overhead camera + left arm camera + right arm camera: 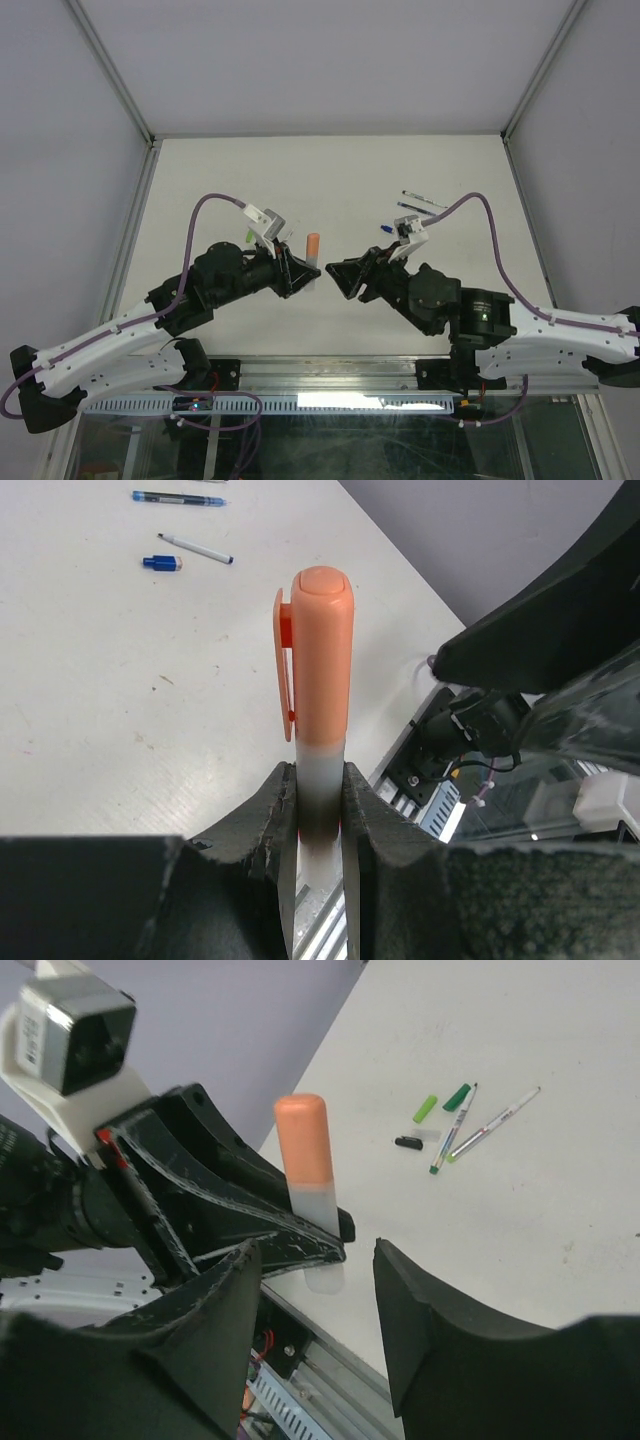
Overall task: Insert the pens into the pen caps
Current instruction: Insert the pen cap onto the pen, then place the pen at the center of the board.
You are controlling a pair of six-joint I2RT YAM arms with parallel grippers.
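A pale grey-white pen (320, 780) with an orange cap (322, 650) seated on its end stands upright in my left gripper (320, 772), which is shut on the barrel just below the cap. In the top view this capped pen (313, 245) is at the table's middle, with the left gripper (300, 272) on it. My right gripper (318, 1250) faces it from the right, jaws open and holding nothing. A blue cap (162, 563) and three pens (195, 548) lie far off. A lime green cap (426, 1108), a dark green cap (457, 1097) and a black cap (408, 1143) lie by two more pens (455, 1130).
The table's near edge with its metal rail (330, 1360) runs just below both grippers. The two gripper heads nearly meet in the top view, the right gripper (342, 278) a short gap from the left. White walls enclose the table on three sides.
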